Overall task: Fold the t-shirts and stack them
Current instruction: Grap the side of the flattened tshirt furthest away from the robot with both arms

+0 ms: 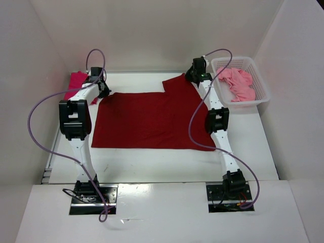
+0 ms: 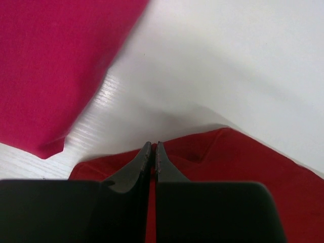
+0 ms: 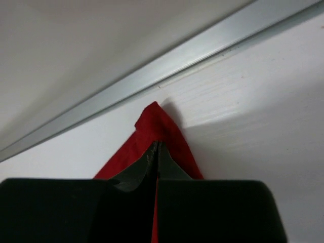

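Note:
A dark red t-shirt lies spread flat across the middle of the table. My left gripper is shut on its far left corner, with cloth showing between the jaws. At the far right corner, my right gripper is shut on the cloth too, close to the back rail. A bright crimson-pink t-shirt lies at the far left, also seen in the left wrist view. The light pink t-shirt sits crumpled in the basket.
A white mesh basket stands at the far right. A metal rail runs along the table's back edge, by the back wall. White side walls enclose the table on the left and right.

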